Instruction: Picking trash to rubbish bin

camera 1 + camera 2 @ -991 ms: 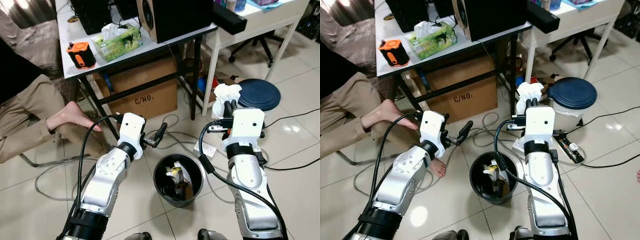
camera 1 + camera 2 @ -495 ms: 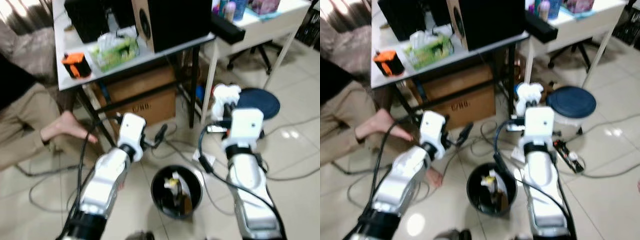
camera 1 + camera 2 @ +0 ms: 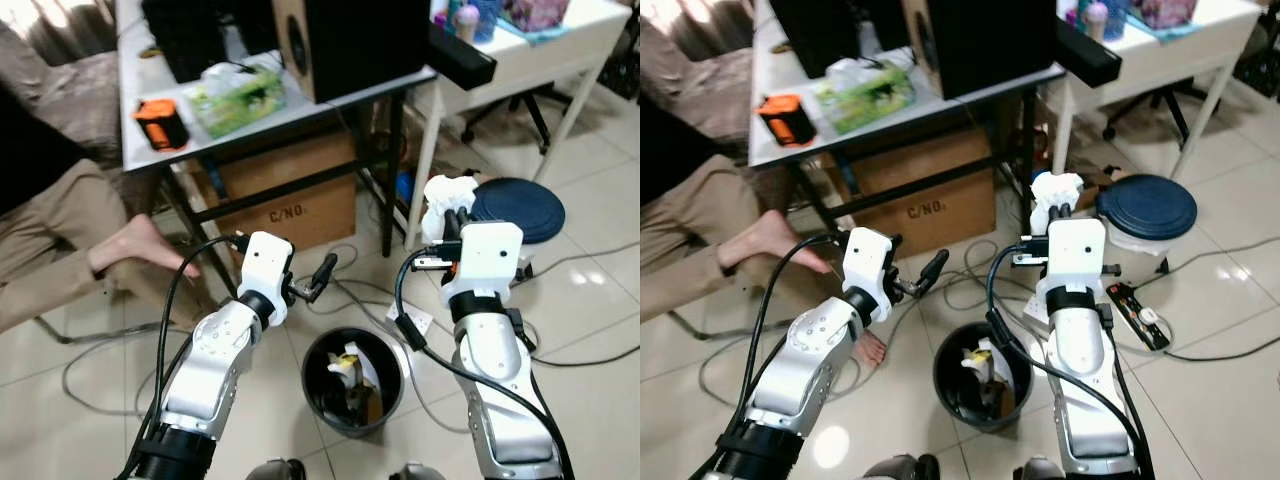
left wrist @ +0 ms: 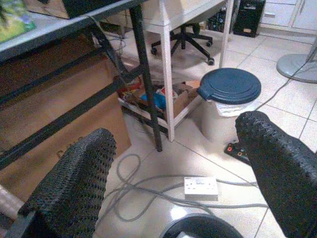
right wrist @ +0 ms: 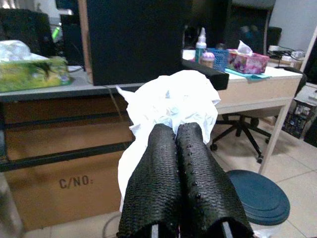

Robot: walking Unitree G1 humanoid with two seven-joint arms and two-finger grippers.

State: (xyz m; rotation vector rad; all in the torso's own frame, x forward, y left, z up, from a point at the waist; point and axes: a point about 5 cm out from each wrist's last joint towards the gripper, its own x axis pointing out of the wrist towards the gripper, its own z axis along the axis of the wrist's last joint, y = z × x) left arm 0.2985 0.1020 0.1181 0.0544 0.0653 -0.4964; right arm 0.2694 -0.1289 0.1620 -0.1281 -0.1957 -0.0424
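Observation:
A crumpled white tissue [image 3: 446, 197] is pinched in my right gripper [image 3: 455, 222], which is shut on it and held up to the right of and beyond the bin. In the right wrist view the tissue [image 5: 171, 106] bulges out past the two closed fingertips [image 5: 198, 148]. A round black rubbish bin [image 3: 352, 379] stands on the tiled floor between my arms, with paper and wrappers inside. My left gripper [image 3: 318, 275] hovers open above the bin's left rim, holding nothing; its fingers [image 4: 74, 183] stand wide apart in the left wrist view.
A grey desk [image 3: 200, 110] with a cardboard box [image 3: 285, 195] underneath stands ahead. A person's bare foot [image 3: 140, 240] rests at the left. A dark blue lidded bin [image 3: 517, 198], a power strip [image 3: 1143, 318] and loose cables [image 3: 350, 270] lie on the floor nearby.
The head camera swayed and blurred, then settled a little further forward. Both arms keep their pose, and the tissue stays in the right gripper.

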